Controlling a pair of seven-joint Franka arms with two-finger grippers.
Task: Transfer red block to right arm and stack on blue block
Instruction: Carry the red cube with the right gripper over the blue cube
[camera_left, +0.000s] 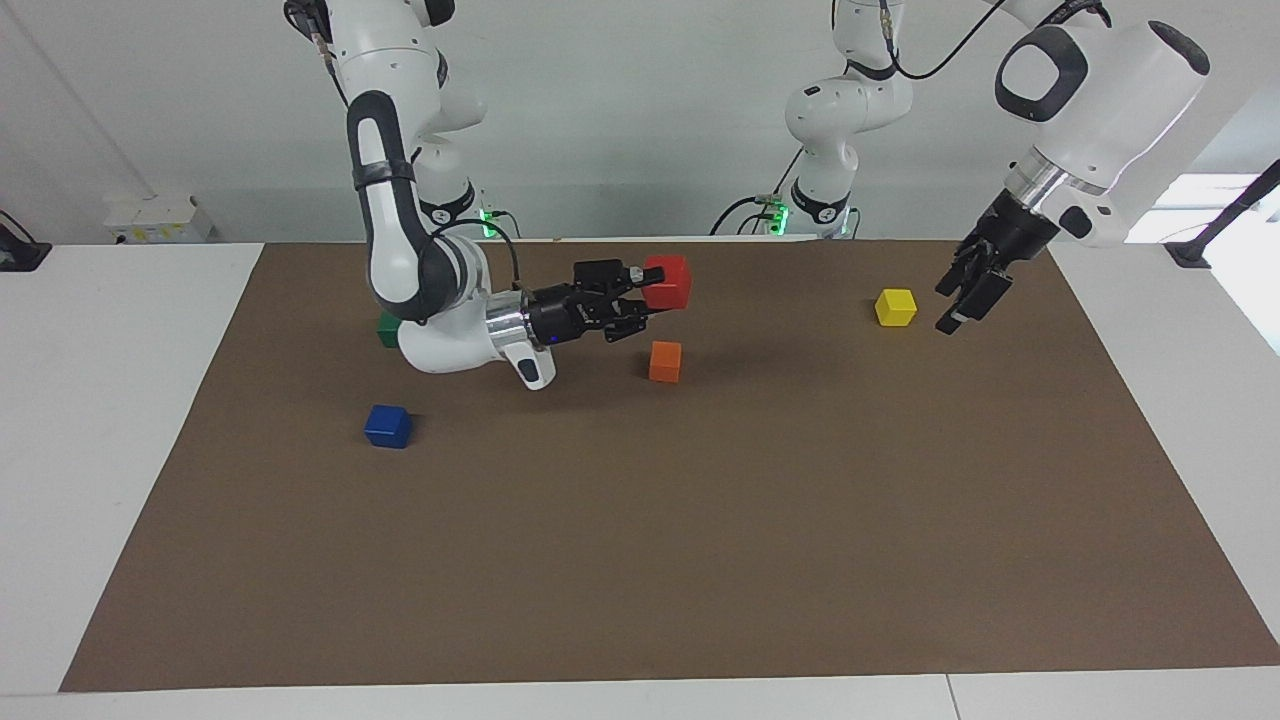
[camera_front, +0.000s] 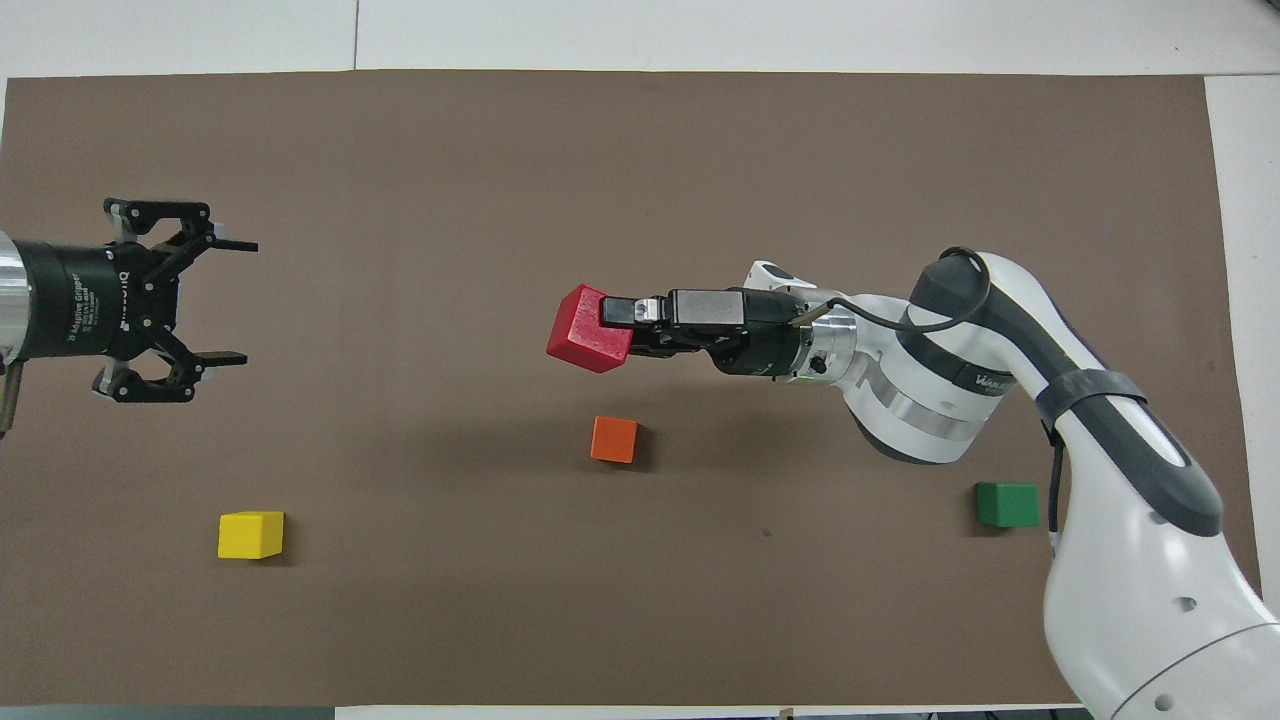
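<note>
My right gripper (camera_left: 648, 290) (camera_front: 612, 330) is shut on the red block (camera_left: 668, 281) (camera_front: 588, 330) and holds it in the air over the mat, just above the orange cube. The blue block (camera_left: 388, 426) lies on the mat toward the right arm's end, farther from the robots than the green cube; in the overhead view the right arm hides it. My left gripper (camera_left: 946, 309) (camera_front: 244, 302) hangs open and empty beside the yellow cube, toward the left arm's end.
An orange cube (camera_left: 665, 361) (camera_front: 614, 439) sits mid-mat under the held block. A yellow cube (camera_left: 896, 307) (camera_front: 251, 534) lies near the left gripper. A green cube (camera_left: 386, 328) (camera_front: 1007, 504) sits close by the right arm's elbow. The brown mat (camera_left: 700, 560) covers the table.
</note>
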